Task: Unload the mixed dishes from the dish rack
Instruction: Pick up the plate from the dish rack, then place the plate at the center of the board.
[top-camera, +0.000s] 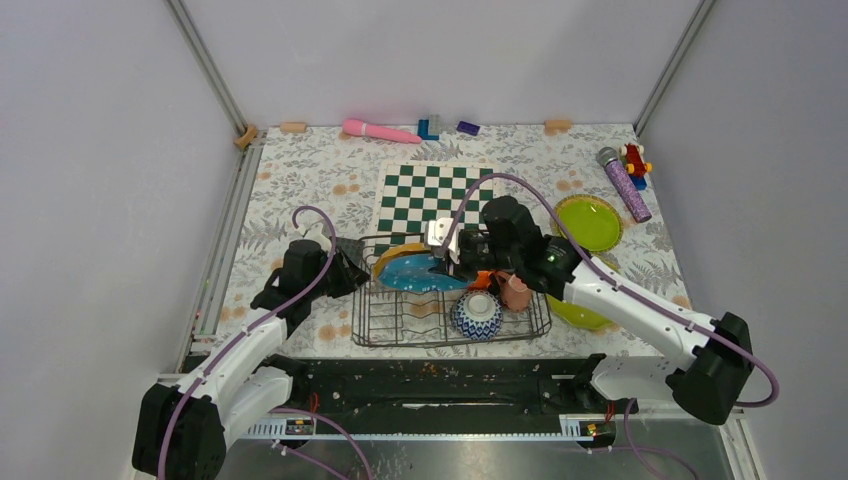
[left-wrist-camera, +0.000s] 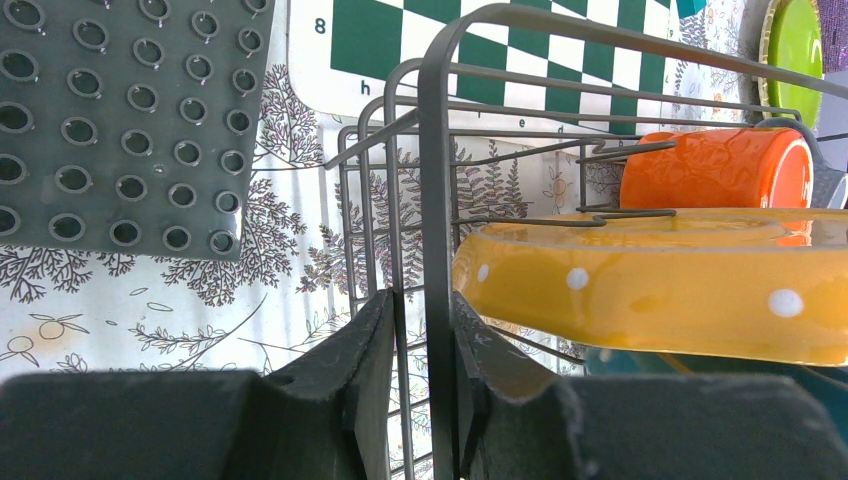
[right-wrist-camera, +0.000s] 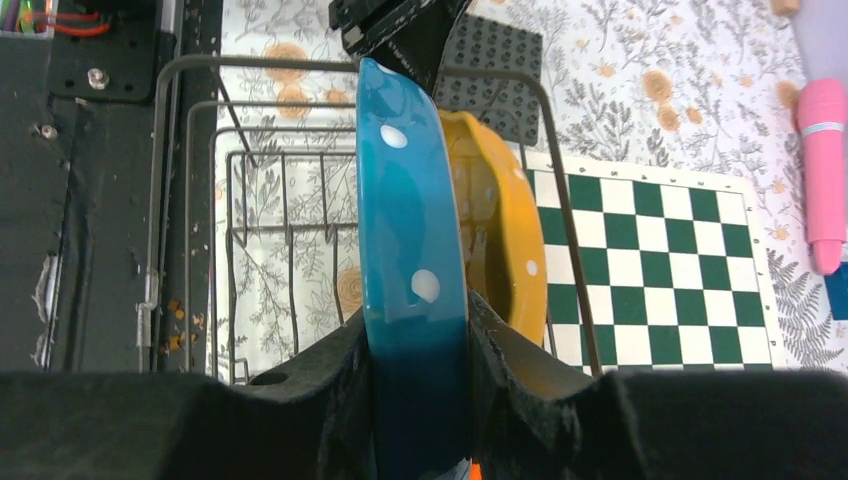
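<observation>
The dark wire dish rack (top-camera: 450, 343) stands at the near middle of the table. My left gripper (top-camera: 350, 272) is shut on an upright wire loop at its left end (left-wrist-camera: 437, 150). My right gripper (top-camera: 462, 255) is shut on the rim of the teal plate (top-camera: 420, 272), which stands on edge in the rack (right-wrist-camera: 410, 230). The yellow-orange plate (right-wrist-camera: 495, 230) stands just behind it. The orange cup (top-camera: 483, 280), pink mug (top-camera: 515, 292) and blue-and-white bowl (top-camera: 477, 315) sit in the rack's right half. Two lime green plates (top-camera: 588, 222) (top-camera: 580, 312) lie on the table to the right. The small grey cup is partly in view beside the orange cup.
The green-and-white chessboard (top-camera: 430, 195) lies just behind the rack. A dark grey studded mat (left-wrist-camera: 120, 120) lies left of the rack. A pink wand (top-camera: 380, 131), small blocks, a glitter microphone (top-camera: 625, 185) and a toy lie along the back and right edges.
</observation>
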